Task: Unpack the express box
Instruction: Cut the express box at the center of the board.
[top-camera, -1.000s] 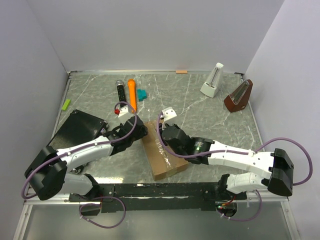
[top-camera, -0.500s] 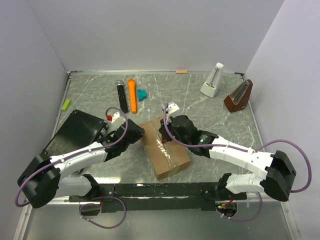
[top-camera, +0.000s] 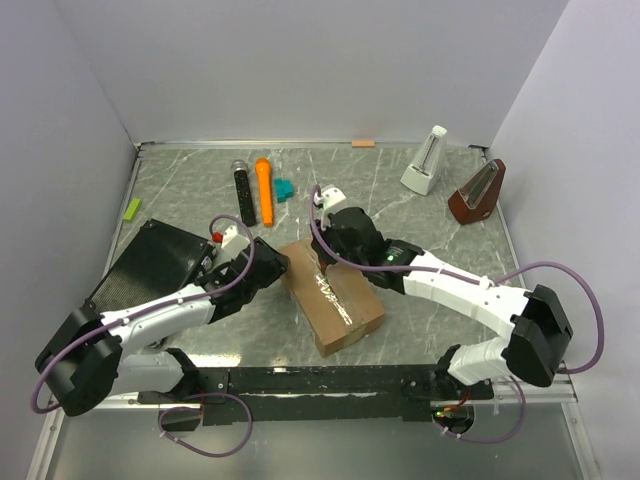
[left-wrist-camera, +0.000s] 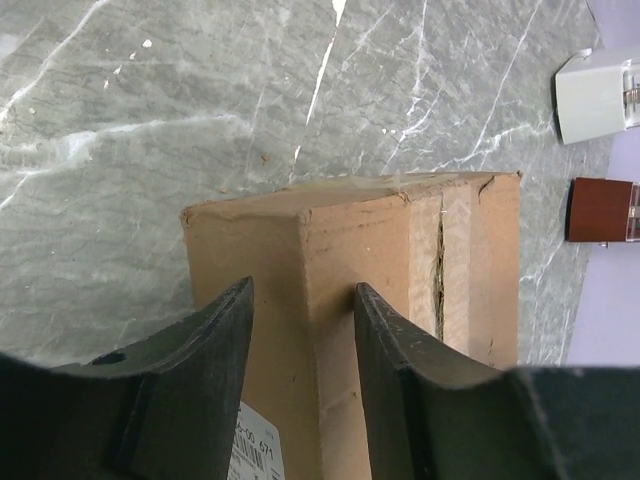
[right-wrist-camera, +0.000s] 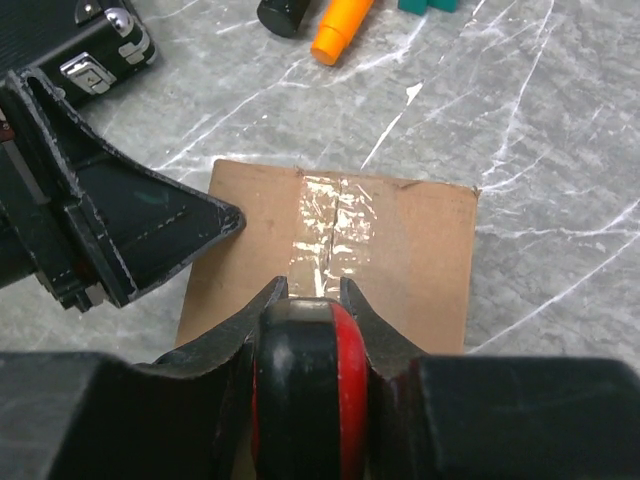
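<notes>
R end effector (right-wrist-camera: 310, 292) w/ tool (right-wrist-camera: 300, 385) over express box (right-wrist-camera: 410, 250)

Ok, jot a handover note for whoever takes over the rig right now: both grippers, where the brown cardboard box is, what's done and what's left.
Left gripper: jaws apart at the left edge of the brown corrugated cardboard box, holding nothing. I can't tell whether it touches the box.
Right gripper: shut on a red and black round tool, over the box top at the clear tape strip on the seam.
Box: mid-table between the arms, flaps shut.
Done: tool in hand, both arms at the box.
Left: finish cutting the tape (how far it is cut is unclear), open the flaps, take out the contents.
</notes>
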